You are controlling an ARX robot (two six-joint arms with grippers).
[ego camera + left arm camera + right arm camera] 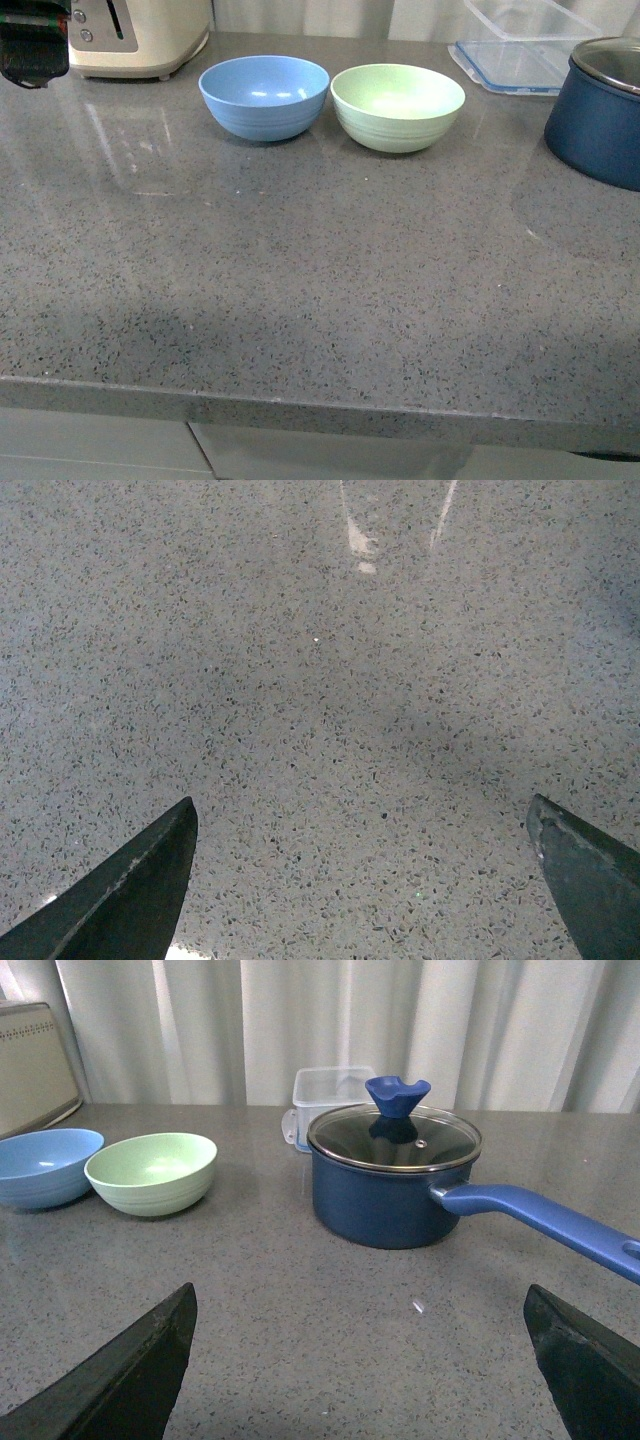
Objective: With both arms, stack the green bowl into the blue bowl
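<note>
Your left gripper (360,815) gapes wide over the bare speckled grey stone desk (300,680); your right gripper (360,1295), equally wide, faces the dark navy lidded pot (385,1195). Upper centre of the front view, the pale mint-green round matte bowl (398,106) sits just right of the sky-blue round matte bowl (264,96), with the clear plastic container (520,50) at upper right.

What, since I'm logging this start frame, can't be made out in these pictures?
- Front view: toaster cut off by the top edge; a blurred dark shape covers its left side, unidentifiable.
- Front view: navy pot cut by the right edge; clear container cut by the top edge.
- Right wrist view: blue bowl cut by the frame edge; pot handle end too.
- Left wrist view: only open left gripper fingertips over counter; no bowls.
</note>
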